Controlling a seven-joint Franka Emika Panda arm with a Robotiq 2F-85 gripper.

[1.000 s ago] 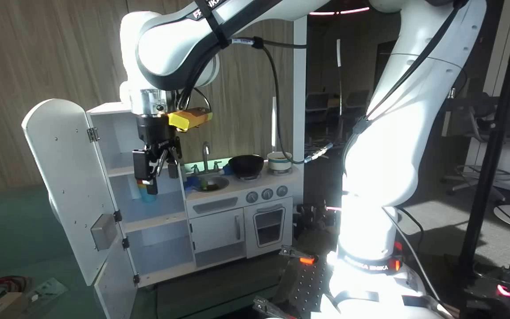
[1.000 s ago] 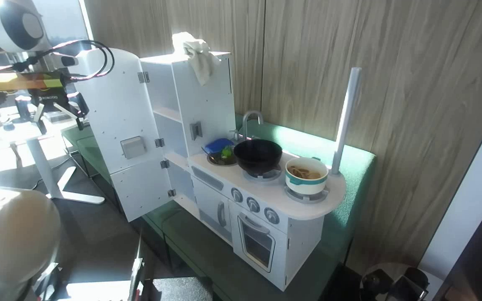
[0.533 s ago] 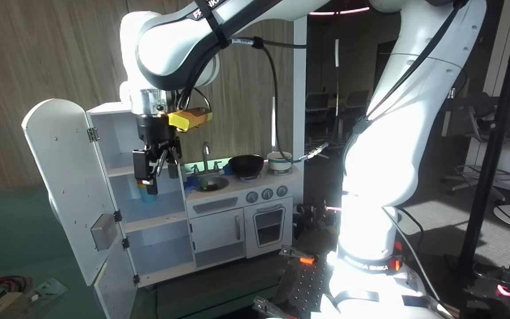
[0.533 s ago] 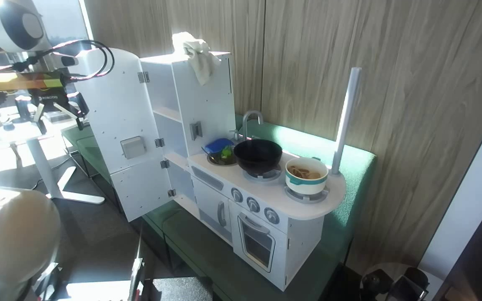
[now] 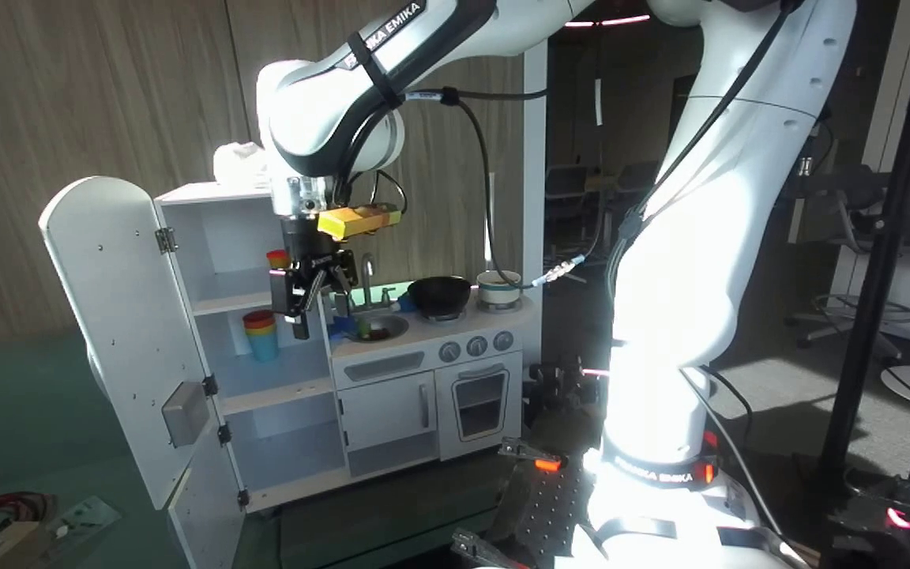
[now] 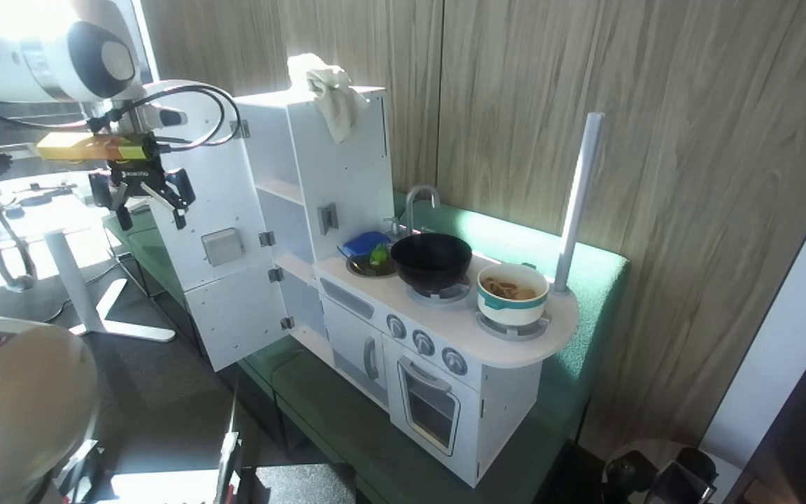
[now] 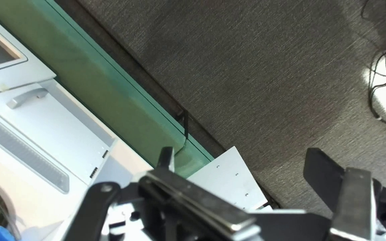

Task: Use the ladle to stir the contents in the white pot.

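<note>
The white pot (image 5: 498, 291) stands on the right burner of the toy kitchen. In an exterior view the pot (image 6: 511, 302) has a teal band and brown pieces (image 6: 504, 288) inside. I cannot make out a ladle in any view. My gripper (image 5: 322, 316) is open and empty, pointing down in front of the kitchen's tall cabinet, well away from the pot. It also hangs with fingers apart in an exterior view (image 6: 152, 220). In the wrist view the fingers (image 7: 240, 160) are wide apart, with the floor and a white door panel beyond them.
A black wok (image 6: 432, 260) sits on the burner between pot and sink (image 5: 396, 325). The sink holds blue and green items. The tall cabinet's doors (image 6: 196, 210) stand open. A tall faucet (image 6: 422, 192) and a grey post (image 6: 579, 203) rise above the counter. Stacked cups (image 5: 261, 336) stand on a shelf.
My arm and open gripper have moved to the right in both exterior views, towards the sink side. The stacked cups on the shelf are now uncovered. The pot and wok have not moved.
</note>
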